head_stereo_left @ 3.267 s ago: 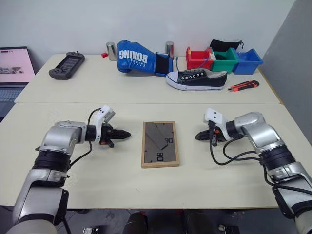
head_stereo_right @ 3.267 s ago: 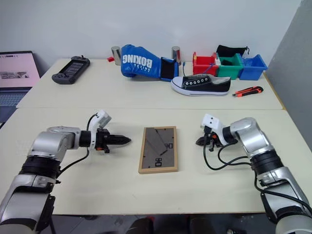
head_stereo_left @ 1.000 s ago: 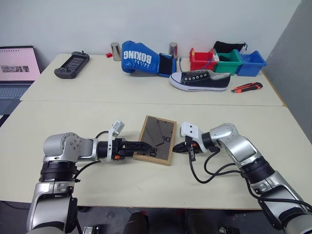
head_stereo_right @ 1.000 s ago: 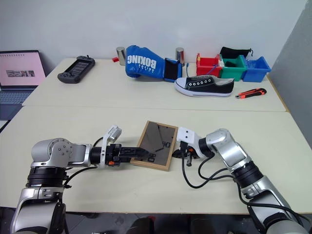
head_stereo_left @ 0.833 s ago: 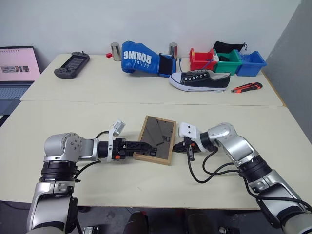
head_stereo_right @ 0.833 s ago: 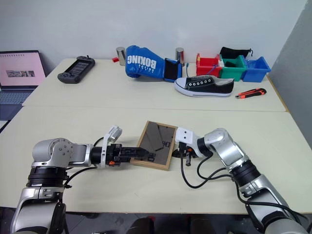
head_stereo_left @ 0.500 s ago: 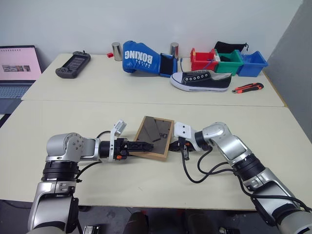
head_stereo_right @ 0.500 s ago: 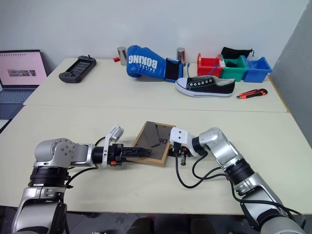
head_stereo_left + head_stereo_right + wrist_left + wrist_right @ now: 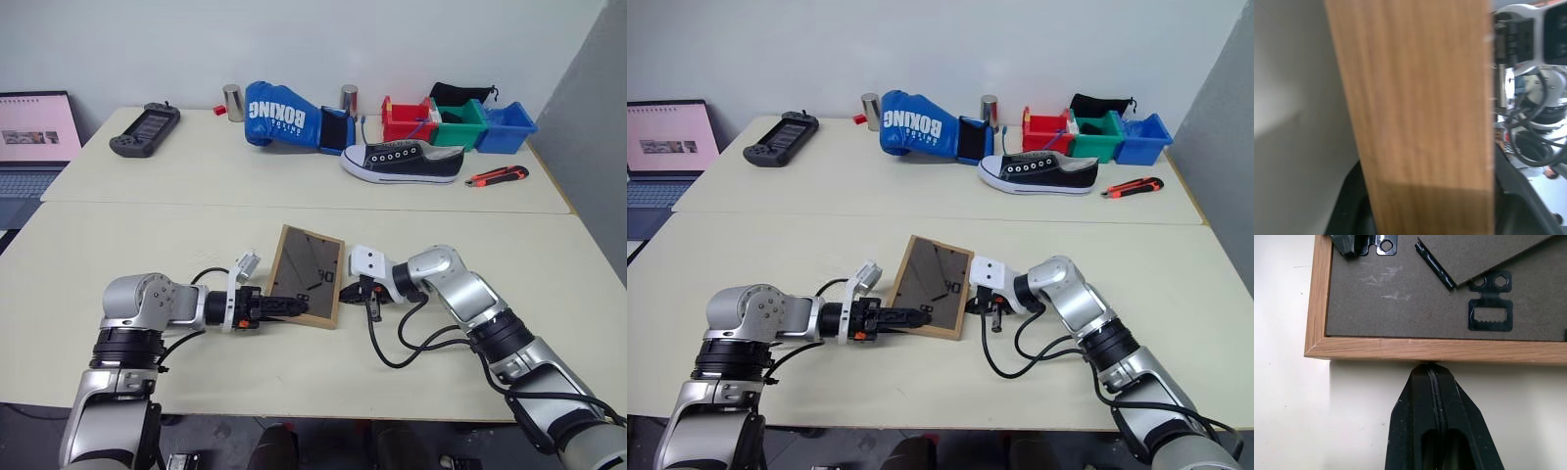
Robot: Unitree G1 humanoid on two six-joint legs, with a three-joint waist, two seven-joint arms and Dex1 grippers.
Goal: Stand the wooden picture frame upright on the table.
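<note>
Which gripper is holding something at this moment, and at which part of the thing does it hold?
The left gripper holds the wooden picture frame at its left edge, by the near corner. The shut right gripper only touches the frame's side edge with its tips.

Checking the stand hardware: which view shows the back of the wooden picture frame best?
The right wrist view: the wooden picture frame shows its grey back, stand flap and hangers close up. The eye views show it whole but small; the left wrist view shows just one wooden edge.

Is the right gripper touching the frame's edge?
Touching. In the right wrist view the shut right gripper tip butts against the frame wooden edge, with no gap.
</note>
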